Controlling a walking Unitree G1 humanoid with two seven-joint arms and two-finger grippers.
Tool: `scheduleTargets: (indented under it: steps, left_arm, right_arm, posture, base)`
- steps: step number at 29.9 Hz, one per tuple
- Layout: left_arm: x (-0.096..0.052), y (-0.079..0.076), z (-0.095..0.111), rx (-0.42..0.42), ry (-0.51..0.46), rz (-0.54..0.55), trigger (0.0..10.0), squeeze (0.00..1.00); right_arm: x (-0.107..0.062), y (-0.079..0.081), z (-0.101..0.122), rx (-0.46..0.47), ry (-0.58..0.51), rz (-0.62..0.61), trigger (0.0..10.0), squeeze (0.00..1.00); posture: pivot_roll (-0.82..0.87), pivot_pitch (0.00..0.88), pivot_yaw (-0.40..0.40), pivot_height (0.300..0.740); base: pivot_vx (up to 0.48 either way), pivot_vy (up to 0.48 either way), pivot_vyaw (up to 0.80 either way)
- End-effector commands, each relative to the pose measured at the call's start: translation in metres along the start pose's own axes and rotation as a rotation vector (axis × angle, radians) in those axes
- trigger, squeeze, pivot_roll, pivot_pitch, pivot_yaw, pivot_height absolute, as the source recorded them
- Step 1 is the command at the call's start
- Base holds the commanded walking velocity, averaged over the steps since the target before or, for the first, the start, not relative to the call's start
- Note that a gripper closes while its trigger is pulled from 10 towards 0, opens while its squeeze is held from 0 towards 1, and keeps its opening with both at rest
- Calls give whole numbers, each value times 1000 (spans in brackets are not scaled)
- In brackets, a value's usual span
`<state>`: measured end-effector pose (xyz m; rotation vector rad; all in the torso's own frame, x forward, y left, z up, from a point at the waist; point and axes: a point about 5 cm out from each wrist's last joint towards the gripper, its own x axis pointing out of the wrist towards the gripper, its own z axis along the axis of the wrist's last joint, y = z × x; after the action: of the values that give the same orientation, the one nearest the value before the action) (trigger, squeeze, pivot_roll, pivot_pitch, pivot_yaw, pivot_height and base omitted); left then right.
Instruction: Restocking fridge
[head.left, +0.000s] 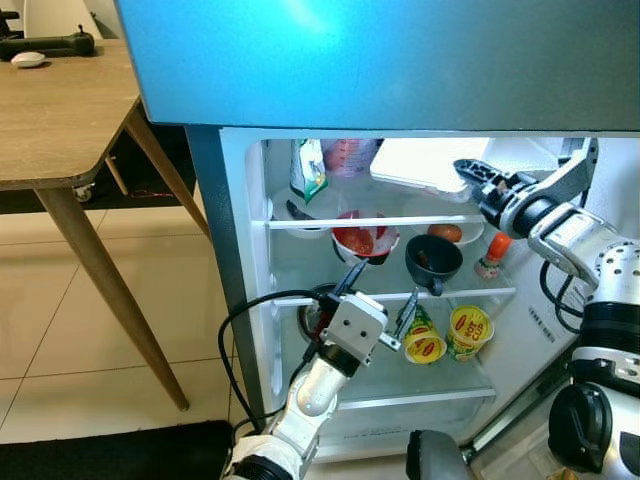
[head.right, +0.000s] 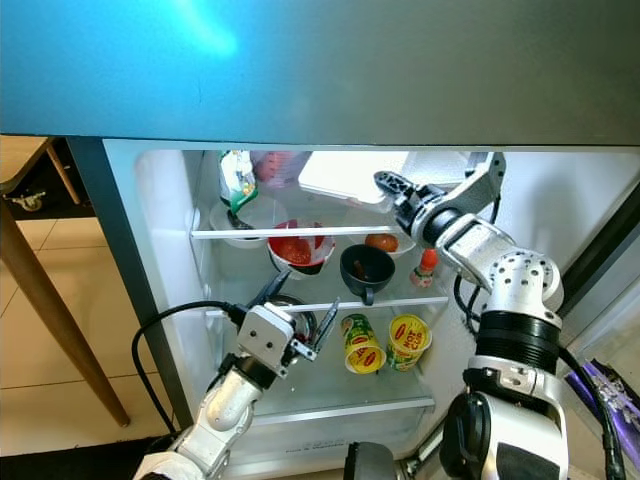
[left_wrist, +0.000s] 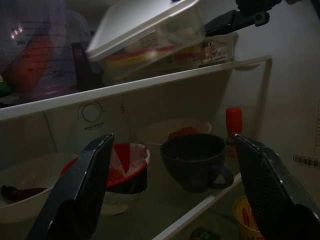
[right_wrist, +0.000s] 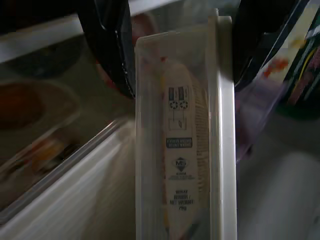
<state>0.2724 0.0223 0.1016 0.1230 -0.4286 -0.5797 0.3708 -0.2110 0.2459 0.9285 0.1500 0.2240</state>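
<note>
The fridge (head.left: 380, 60) stands open before me. On its top shelf lies a clear food container with a white lid (head.left: 425, 160), tilted. My right gripper (head.left: 468, 170) reaches in from the right and is shut on that container's end; in the right wrist view the black fingers (right_wrist: 112, 55) press both sides of the box (right_wrist: 185, 140). My left gripper (head.left: 378, 300) hovers open at the front of the lower shelves, with nothing between its fingers. Beyond it in the left wrist view stands a dark cup (left_wrist: 192, 160).
The middle shelf holds a red bowl (head.left: 365, 238), the dark cup (head.left: 432, 260), an orange-capped bottle (head.left: 492, 255) and a white bowl (head.left: 447, 232). Two yellow noodle cups (head.left: 470, 328) sit below. A pouch (head.left: 308, 170) and jug (head.left: 348, 155) are on top. A wooden table (head.left: 60, 120) stands at left.
</note>
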Motion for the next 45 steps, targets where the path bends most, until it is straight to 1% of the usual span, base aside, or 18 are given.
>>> scheduleTargets:
  steps: [1, 7, 13, 17, 19, 20, 21, 23, 29, 30, 31, 32, 33, 38, 40, 42, 43, 45]
  left_arm:
    - [3, -12, 0, -44, 8, -7, 10000, 0]
    - [3, -12, -1, -45, 11, -5, 10000, 0]
    - [2, -12, -1, -46, 13, -6, 10000, 0]
    - [3, -12, -1, -46, 13, -6, 10000, 0]
    - [3, -12, -1, -46, 13, -6, 10000, 0]
    - [3, -12, -1, -46, 13, -6, 10000, 0]
    - [3, -12, -1, -46, 13, -5, 10000, 0]
    - [3, -12, -1, -46, 13, -5, 10000, 0]
    - [2, -12, -1, -47, 14, -5, 10000, 0]
    - [2, -12, -1, -48, 14, -5, 10000, 0]
    - [2, -12, -1, -48, 14, -5, 10000, 0]
    - [2, -12, -1, -48, 14, -5, 10000, 0]
    - [2, -12, -1, -47, 14, -4, 10000, 0]
    - [2, -12, -1, -47, 14, -3, 10000, 0]
    - [2, -12, -1, -47, 14, -2, 10000, 0]
    - [2, -12, -1, -48, 14, -2, 10000, 0]
    - [2, -12, -1, -48, 14, -2, 10000, 0]
    - [2, -12, -1, -48, 13, -2, 10000, 0]
  right_arm:
    - [-6, 14, 31, 23, -169, 62, 0, 0]
    - [-10, 11, 50, 130, -317, 57, 0, 0]
    - [-12, 7, 61, 196, -398, 47, 0, 0]
    - [-13, 5, 66, 207, -441, 27, 0, 0]
    - [-14, 4, 67, 210, -454, 20, 392, 0]
    - [-15, 3, 70, 215, -480, 13, 2471, 0]
    - [-15, 2, 72, 217, -491, 9, 3961, 0]
    - [-15, 1, 72, 200, -489, -9, 10000, 0]
    - [-14, -3, 71, 174, -496, -48, 10000, 0]
    - [-14, -4, 70, 155, -493, -62, 10000, 325]
    - [-14, -6, 70, 141, -493, -79, 10000, 839]
    - [-14, -6, 70, 141, -493, -79, 10000, 839]
    - [-14, -8, 70, 131, -497, -99, 10000, 910]
    - [-13, -7, 69, 100, -473, -78, 10000, 827]
    - [-13, -5, 68, 91, -457, -59, 10000, 827]
    - [-12, 0, 65, 81, -427, -15, 10000, 694]
    - [-12, 5, 61, 64, -392, 30, 10000, 188]
    - [-12, 7, 60, 52, -380, 42, 10000, 188]
  posture:
    - [-131, 0, -79, 550]
    - [-131, 0, -77, 550]
    - [-132, 0, -75, 550]
    - [-133, 0, -74, 550]
    - [-133, 0, -74, 550]
    - [-132, 0, -75, 550]
    - [-132, 0, -75, 550]
    - [-132, 0, -75, 550]
    - [-132, 0, -75, 550]
    - [-132, 0, -75, 550]
    - [-132, 0, -75, 550]
    - [-132, 0, -75, 550]
    - [-132, 0, -75, 550]
    - [-132, 0, -76, 550]
    - [-132, 0, -76, 550]
    - [-132, 0, -76, 550]
    - [-132, 0, -77, 550]
    - [-132, 0, -77, 550]
  base:
    - [0, 0, 0]
    - [0, 0, 0]
    - [0, 0, 0]
    - [0, 0, 0]
    - [0, 0, 0]
    - [0, 0, 0]
    - [0, 0, 0]
    - [0, 0, 0]
    - [0, 0, 0]
    - [0, 0, 0]
    - [0, 0, 0]
    - [0, 0, 0]
    - [0, 0, 0]
    - [0, 0, 0]
    - [0, 0, 0]
    - [0, 0, 0]
    - [0, 0, 0]
    - [0, 0, 0]
